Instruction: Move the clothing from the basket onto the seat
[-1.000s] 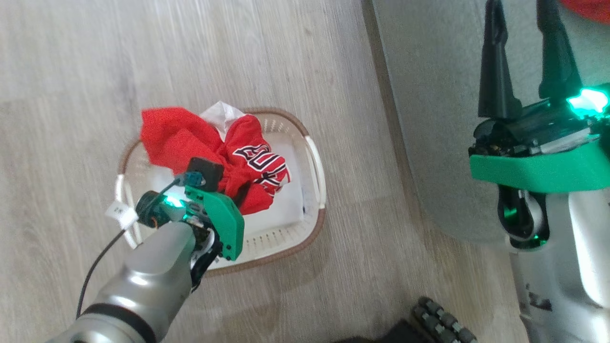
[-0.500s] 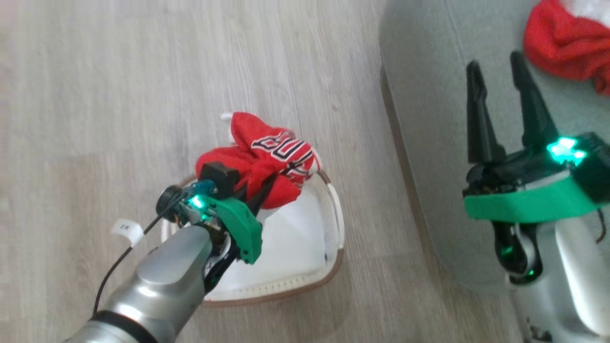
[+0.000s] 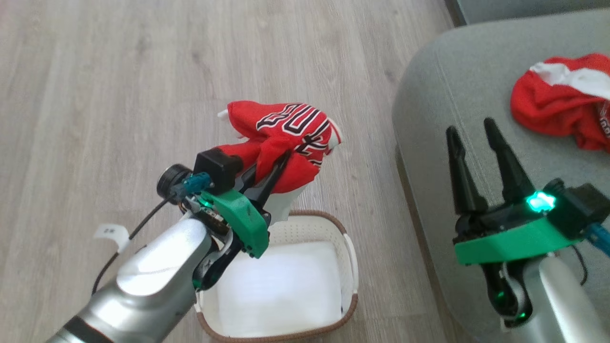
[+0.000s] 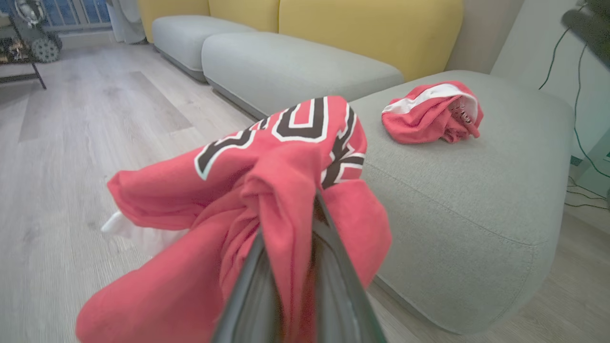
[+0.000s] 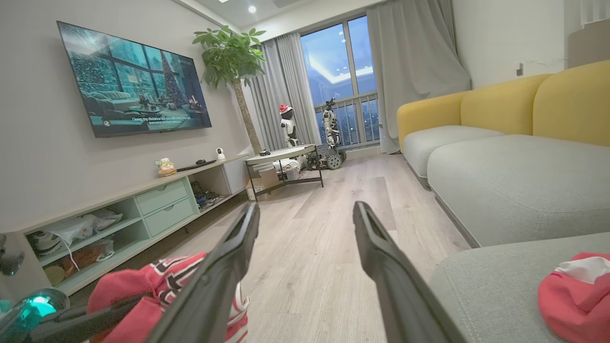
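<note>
My left gripper (image 3: 282,161) is shut on a bright red lettered piece of clothing (image 3: 286,128), which hangs bunched in the air above the far rim of the basket (image 3: 351,267). Only a flat white pad lies in the basket. In the left wrist view the red cloth (image 4: 286,157) wraps around my gripper (image 4: 290,228), with the grey-green seat (image 4: 452,190) just beyond it to the right. A second red garment (image 3: 557,105) lies on the seat (image 3: 457,95). My right gripper (image 3: 469,127) hovers open over the seat's near edge, nothing between its fingers (image 5: 228,257).
Wood floor (image 3: 143,95) surrounds the basket. Behind the seat are more grey sofa cushions (image 4: 295,66) with yellow backs. A TV console (image 5: 143,205) and a low table (image 5: 286,157) stand across the room. Cables (image 4: 581,143) trail by the wall right of the seat.
The left gripper has lifted the red garment up out of the basket and toward the seat. The head camera has tilted, so the basket sits lower in view. The right gripper stays open.
</note>
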Robot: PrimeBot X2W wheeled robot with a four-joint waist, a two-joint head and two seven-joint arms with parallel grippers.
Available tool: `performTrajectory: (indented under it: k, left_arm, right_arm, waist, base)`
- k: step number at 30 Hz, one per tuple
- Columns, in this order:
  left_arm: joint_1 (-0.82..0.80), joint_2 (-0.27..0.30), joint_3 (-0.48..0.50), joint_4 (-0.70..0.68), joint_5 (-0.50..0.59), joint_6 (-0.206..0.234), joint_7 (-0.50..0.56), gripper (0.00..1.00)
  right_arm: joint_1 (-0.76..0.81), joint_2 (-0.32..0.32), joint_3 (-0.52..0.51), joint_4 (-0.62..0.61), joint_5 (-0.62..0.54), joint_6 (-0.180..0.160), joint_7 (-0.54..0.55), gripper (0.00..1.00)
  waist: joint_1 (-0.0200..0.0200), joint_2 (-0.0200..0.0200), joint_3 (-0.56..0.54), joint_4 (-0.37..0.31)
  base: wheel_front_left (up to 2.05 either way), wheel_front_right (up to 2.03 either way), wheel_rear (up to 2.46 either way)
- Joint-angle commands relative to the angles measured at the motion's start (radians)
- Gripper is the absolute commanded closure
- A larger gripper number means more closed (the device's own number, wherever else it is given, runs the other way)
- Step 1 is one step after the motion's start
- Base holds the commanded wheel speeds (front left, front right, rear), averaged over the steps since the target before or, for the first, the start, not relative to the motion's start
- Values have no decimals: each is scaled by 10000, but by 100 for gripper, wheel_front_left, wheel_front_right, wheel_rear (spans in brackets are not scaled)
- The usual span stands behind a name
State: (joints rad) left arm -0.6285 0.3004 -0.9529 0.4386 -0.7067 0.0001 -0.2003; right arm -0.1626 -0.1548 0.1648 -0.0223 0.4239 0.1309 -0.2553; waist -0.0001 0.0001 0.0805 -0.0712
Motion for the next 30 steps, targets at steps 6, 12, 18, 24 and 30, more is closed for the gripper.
performTrajectory:
  k: [6, 12, 18, 24, 30]
  left_arm:
    - [-865, 768, 623, -1826, 105, 341, 744, 100]
    - [-1252, 992, 788, -2714, 75, 572, 1229, 100]
    - [-1388, 1095, 843, -3155, 60, 748, 1473, 100]
    - [-1430, 1111, 791, -3303, 57, 791, 1556, 100]
    - [-1503, 1088, 721, -3322, 66, 752, 1600, 100]
  right_arm:
    - [222, -109, 628, -166, 186, -2, -65, 0]
    - [411, -33, 1013, -78, 236, -2, -65, 0]
    - [423, -3, 1325, -28, 239, -2, -65, 0]
    - [276, -125, 1701, 140, 300, -2, -65, 0]
    - [-79, -318, 2212, 633, 432, -2, -46, 0]
  waist:
    - [1, -1, -701, 261]
    - [1, -1, -785, 294]
    - [1, -1, -752, 244]
    - [1, -1, -631, 246]
    - [1, -1, -569, 274]
  base:
    - [0, 0, 0]
    - [0, 0, 0]
    - [0, 0, 0]
    - [0, 0, 0]
    - [0, 0, 0]
